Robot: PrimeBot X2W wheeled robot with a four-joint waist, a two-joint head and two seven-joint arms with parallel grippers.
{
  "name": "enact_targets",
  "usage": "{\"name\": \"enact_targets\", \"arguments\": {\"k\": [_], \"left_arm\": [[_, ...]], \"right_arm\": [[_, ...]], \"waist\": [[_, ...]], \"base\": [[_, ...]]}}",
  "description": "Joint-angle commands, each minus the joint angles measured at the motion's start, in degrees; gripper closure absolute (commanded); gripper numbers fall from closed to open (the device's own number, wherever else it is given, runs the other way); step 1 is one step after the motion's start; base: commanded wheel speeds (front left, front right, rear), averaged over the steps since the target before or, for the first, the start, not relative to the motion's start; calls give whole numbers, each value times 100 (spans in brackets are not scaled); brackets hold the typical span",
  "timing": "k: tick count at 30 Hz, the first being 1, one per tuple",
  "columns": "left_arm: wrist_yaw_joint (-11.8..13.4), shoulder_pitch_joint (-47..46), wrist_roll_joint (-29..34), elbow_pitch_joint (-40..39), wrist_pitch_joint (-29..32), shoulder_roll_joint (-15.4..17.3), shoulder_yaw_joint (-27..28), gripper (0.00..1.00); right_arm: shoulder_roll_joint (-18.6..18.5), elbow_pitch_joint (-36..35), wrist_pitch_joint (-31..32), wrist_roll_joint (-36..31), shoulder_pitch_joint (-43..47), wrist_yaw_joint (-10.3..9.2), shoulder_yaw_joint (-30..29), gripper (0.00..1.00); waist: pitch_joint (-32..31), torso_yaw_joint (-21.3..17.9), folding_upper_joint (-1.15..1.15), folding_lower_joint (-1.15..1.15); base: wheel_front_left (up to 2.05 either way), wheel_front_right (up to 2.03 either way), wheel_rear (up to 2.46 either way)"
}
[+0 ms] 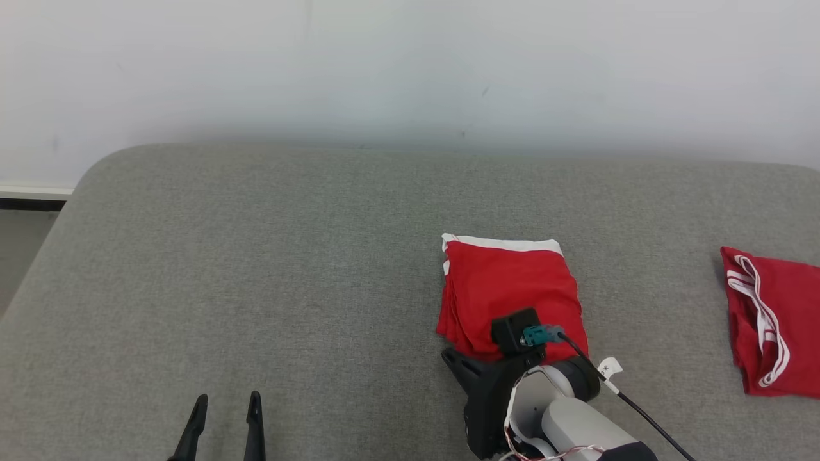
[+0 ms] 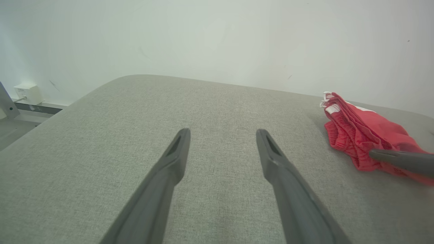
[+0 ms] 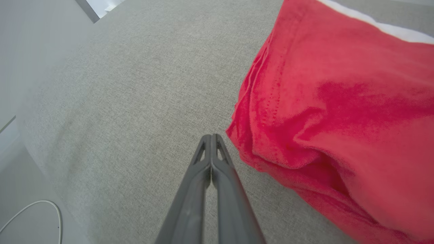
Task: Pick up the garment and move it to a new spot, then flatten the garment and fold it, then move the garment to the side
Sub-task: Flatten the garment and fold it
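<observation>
Your folded red garment [image 1: 506, 288] is lying right of centre in the head view on the grey padded surface [image 1: 256, 275], with its white band running along the far edge. To its left the surface is lying bare all the way to the rounded corner at the upper left, where it is dropping off toward the floor [image 1: 19, 256]. The far edge is running just under the pale wall [image 1: 410, 64]. At the right edge of the frame a second red garment [image 1: 775, 320] with white stripes is sitting well apart from the first and is partly cut off.

Your right hand [image 3: 211, 137] is pressing its fingers together with nothing between them. In the right wrist view its tips are sitting just beside the garment's lower left folded edge. Your left hand [image 1: 227, 400] is standing wide and empty at the lower left, over bare fabric.

A white tag [image 1: 608, 368] on the black cable [image 1: 647, 419] by the right wrist is carrying a dark mark that is too small to read. The white box [image 2: 28, 93] low on the wall, at the left of the left wrist view, is also giving you nothing legible.

The left wrist view is giving you the garment's stacked layers side-on at its right edge, with one dark finger of the right hand lying against the garment's near side. The right wrist view is adding a white cord [image 3: 40, 210] curving across the floor at its lower left.
</observation>
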Motion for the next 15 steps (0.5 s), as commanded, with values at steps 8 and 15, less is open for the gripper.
{"name": "enact_targets", "arguments": {"k": [8, 15], "left_arm": [[103, 6, -76, -51, 0, 1, 164, 0], [184, 76, -214, -192, 0, 1, 417, 0]], "right_arm": [[13, -845, -1020, 766, 68, -16, -134, 100], [-235, -1367, -2130, -143, 562, -16, -1085, 0]], "waist": [[-82, -307, 0, 0], [-248, -698, 0, 0]], "base": [[0, 0, 0], [0, 0, 0]]}}
